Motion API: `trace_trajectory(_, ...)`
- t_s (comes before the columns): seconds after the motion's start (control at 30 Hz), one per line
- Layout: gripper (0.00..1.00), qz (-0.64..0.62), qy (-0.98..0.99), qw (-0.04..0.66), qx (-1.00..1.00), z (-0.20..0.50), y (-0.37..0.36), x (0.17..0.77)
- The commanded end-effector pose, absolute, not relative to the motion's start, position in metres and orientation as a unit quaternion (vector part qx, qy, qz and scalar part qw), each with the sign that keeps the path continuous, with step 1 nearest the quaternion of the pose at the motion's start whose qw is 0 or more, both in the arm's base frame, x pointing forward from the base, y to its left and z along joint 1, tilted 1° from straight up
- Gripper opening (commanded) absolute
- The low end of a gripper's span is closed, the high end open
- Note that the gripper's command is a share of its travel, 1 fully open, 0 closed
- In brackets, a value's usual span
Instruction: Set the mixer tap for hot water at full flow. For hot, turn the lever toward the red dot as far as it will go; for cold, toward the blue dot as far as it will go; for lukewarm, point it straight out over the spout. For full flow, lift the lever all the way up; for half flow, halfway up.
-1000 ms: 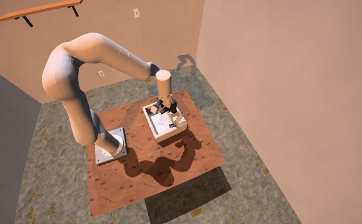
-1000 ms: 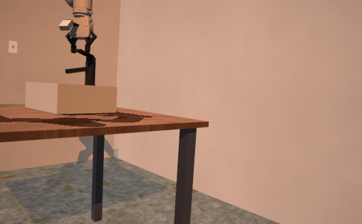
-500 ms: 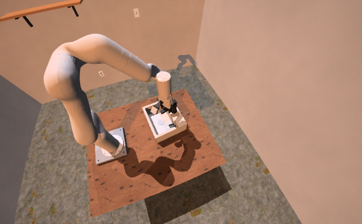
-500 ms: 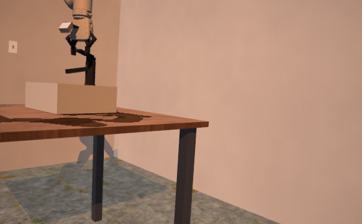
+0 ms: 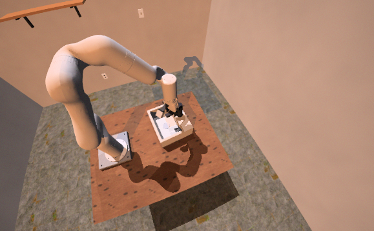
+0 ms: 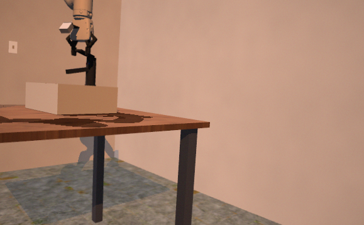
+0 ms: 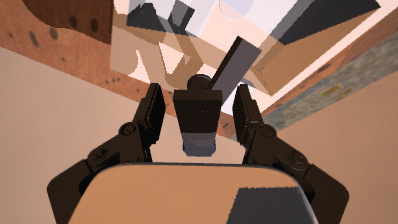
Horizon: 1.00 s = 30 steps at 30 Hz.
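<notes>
Two black fingers of pincer (image 7: 198,117) stand apart, straddling dark blocky tap lever (image 7: 199,120), gaps either side; nothing gripped. Tap rises behind beige rectangular basin (image 6: 71,98) on wooden counter (image 6: 158,123).

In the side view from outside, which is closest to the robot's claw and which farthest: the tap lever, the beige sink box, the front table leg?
1. Tap lever: right between the fingers of the gripper.
2. Sink box: directly below.
3. Front table leg: far down to the right.
</notes>
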State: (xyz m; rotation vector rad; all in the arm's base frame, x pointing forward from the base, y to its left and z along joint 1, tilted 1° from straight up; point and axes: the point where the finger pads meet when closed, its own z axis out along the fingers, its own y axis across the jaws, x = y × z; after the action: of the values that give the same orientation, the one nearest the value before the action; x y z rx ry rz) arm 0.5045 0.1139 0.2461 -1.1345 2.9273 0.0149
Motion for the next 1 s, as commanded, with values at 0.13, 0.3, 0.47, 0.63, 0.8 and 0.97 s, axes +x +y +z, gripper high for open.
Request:
trace_trajectory(0.13,0.0,0.005,0.932,0.002,-0.361,0.247,0.1141,0.5052)
trace_trajectory(0.3,0.0,0.005,0.932,0.002,-0.361,0.247,0.1141,0.5052)
trace_trajectory(0.47,0.0,0.005,0.932,0.002,-0.361,0.247,0.1141,0.5052)
trace_trajectory(0.63,0.0,0.005,0.932,0.002,-0.361,0.247,0.1141,0.5052)
trace_trajectory(0.8,0.0,0.005,0.932,0.002,-0.361,0.247,0.1141,0.5052)
trace_trajectory(0.97,0.0,0.005,0.932,0.002,-0.361,0.247,0.1141,0.5052)
